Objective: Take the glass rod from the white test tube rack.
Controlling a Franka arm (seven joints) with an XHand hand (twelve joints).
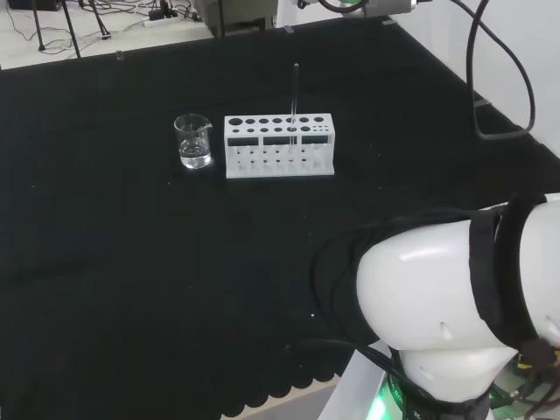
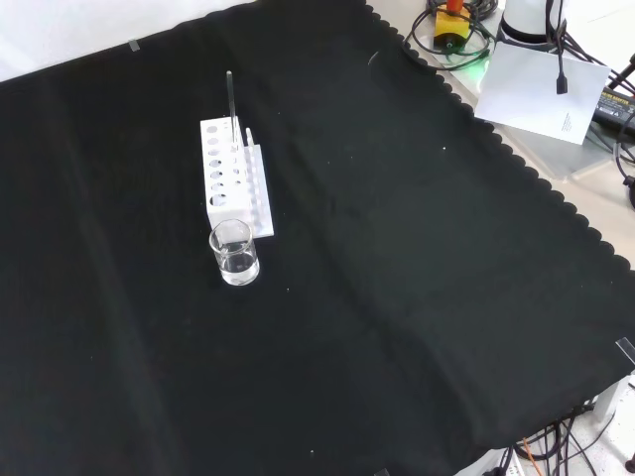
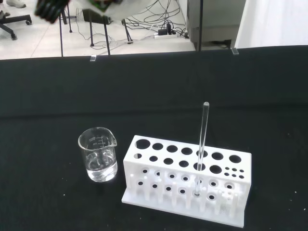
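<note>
I am at the start of the task: the glass rod (image 3: pixel 202 139) stands upright in the white test tube rack (image 3: pixel 187 180), in a hole of the front row toward the rack's right end in the head view, and nothing touches it. My approach is not yet made. In the wrist view some dark fingertips (image 3: pixel 50 9) show at one corner, probably my hand, but I cannot tell if the fingers are spread or curled.

The next move, as I judge it, asks me to bring the hand over the rack, pinch the free upper part of the rod, and lift it straight up so it does not catch in the hole or tip the rack. A small glass beaker (image 1: pixel 193 141) with a little clear liquid stands just beside the rack, on its left in the head view, so I must keep away from it.

The bench is covered with black cloth (image 2: pixel 397 297), with a scalloped edge. Beyond it, the room shows a light floor with cables and stand legs.
</note>
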